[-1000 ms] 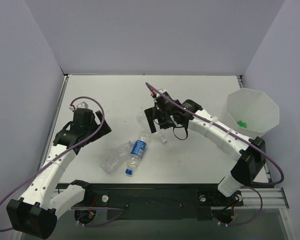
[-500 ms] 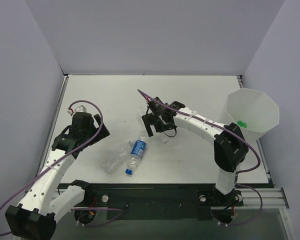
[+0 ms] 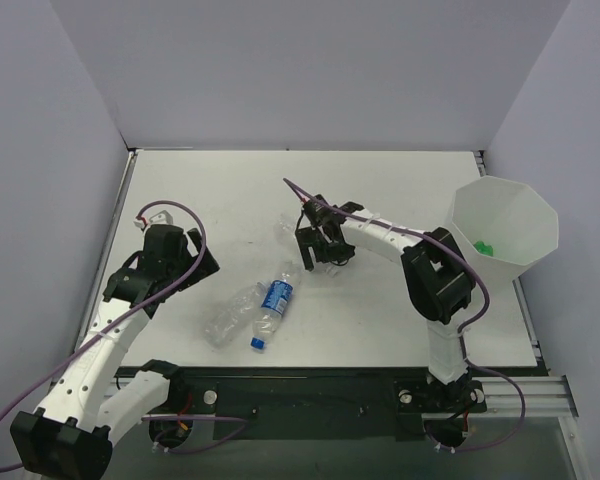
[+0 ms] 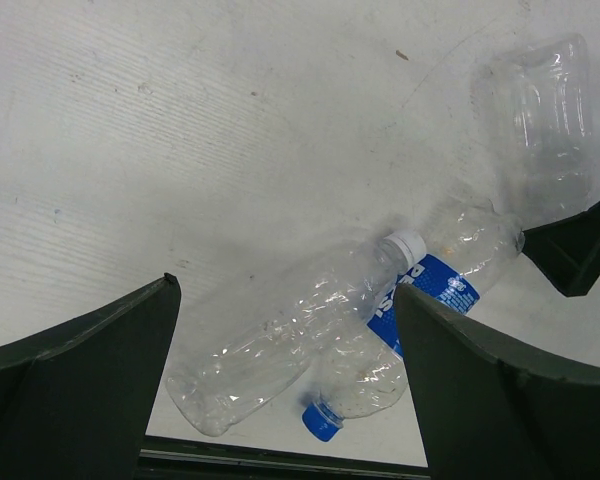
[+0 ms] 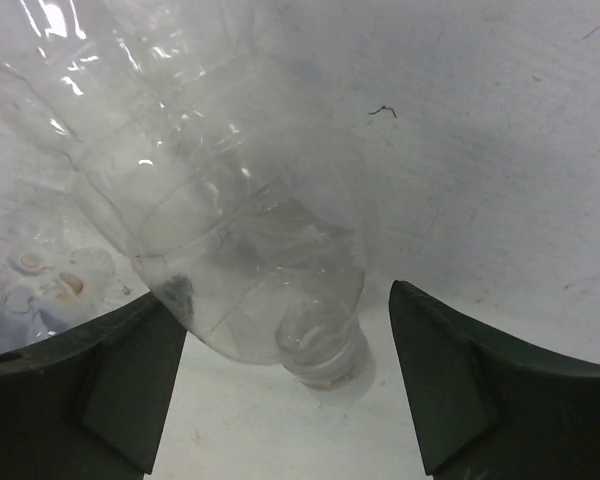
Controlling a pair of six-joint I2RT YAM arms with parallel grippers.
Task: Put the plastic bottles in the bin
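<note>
On the white surface (image 3: pixel 400 190) between lilac walls (image 3: pixel 310 70), my right jaws gape empty astride a crushed clear bottle (image 5: pixel 230 220); I judge a square squeeze near its firmer shoulder best before carrying to the bin (image 3: pixel 540 215) at right.

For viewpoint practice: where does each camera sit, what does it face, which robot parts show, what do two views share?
Top external: above, behind, facing down at the table; left arm, right arm show.
Left wrist: faces down at the blue-label bottle; left claw shows.
Right wrist: close over a clear bottle; right claw shows.
Top and left wrist share that bottle.
</note>
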